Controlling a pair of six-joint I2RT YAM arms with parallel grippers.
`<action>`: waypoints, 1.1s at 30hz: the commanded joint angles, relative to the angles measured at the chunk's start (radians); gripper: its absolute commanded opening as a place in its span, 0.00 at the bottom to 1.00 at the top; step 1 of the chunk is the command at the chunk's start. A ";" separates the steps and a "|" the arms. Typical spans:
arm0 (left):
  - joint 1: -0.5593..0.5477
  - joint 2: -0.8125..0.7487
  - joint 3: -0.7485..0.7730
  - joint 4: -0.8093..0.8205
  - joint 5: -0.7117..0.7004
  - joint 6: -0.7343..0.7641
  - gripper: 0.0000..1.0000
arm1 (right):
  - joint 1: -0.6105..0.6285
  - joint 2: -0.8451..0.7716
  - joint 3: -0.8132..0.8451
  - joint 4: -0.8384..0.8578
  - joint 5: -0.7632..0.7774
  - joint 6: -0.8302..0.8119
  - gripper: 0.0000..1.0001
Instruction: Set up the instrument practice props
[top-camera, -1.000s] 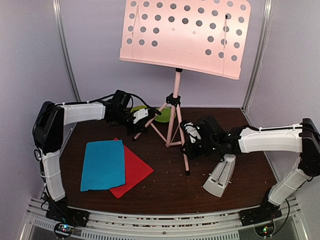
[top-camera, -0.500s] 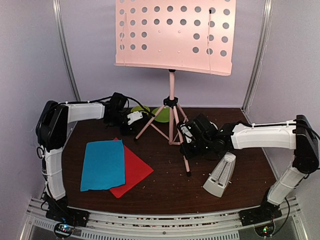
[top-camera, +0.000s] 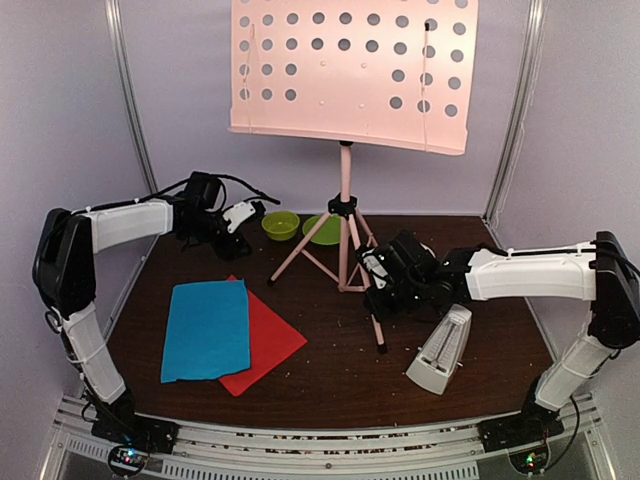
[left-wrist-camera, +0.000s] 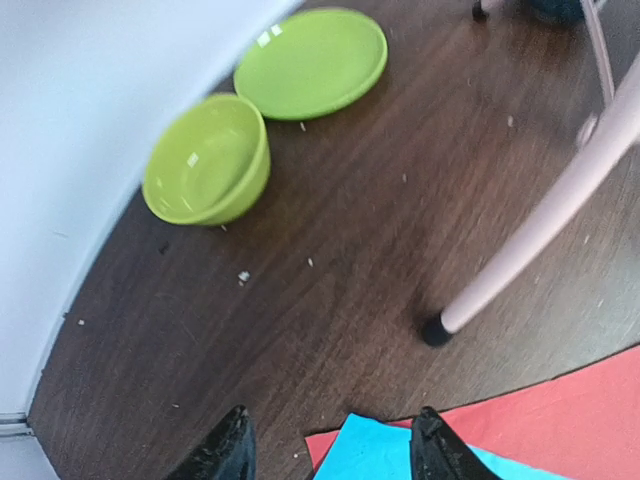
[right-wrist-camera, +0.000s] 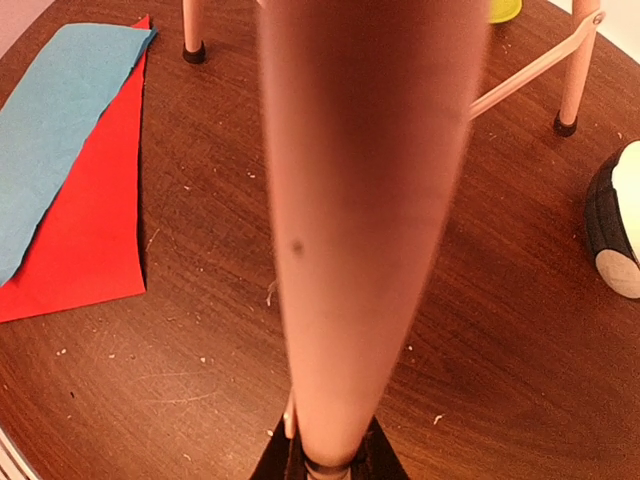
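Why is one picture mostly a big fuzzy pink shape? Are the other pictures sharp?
Right wrist: that is a leg of the stand, so near the lens that it is out of focus; the table behind it is sharp. Left wrist: a little soft, another leg smeared, a white glint on the plate. Top: sharp and evenly lit.

One pink music stand (top-camera: 346, 195). Two paper sheets: one blue sheet (top-camera: 207, 328), one red sheet (top-camera: 274, 345). One cream metronome (top-camera: 440, 352). Two bowls: one green bowl (top-camera: 281, 225), one white-and-dark bowl (right-wrist-camera: 618, 232). One green plate (top-camera: 323, 230). One dark wooden surface (top-camera: 330, 385) under them all
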 joint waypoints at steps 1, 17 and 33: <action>0.001 -0.078 -0.077 0.128 0.037 -0.124 0.56 | -0.006 -0.063 -0.032 -0.095 -0.025 -0.153 0.00; 0.005 -0.391 -0.378 0.411 -0.251 -0.436 0.98 | -0.041 -0.124 0.004 -0.095 -0.042 -0.155 0.73; -0.056 -0.591 -0.400 -0.123 -0.197 -0.541 0.98 | -0.044 -0.306 -0.029 0.031 0.082 -0.107 1.00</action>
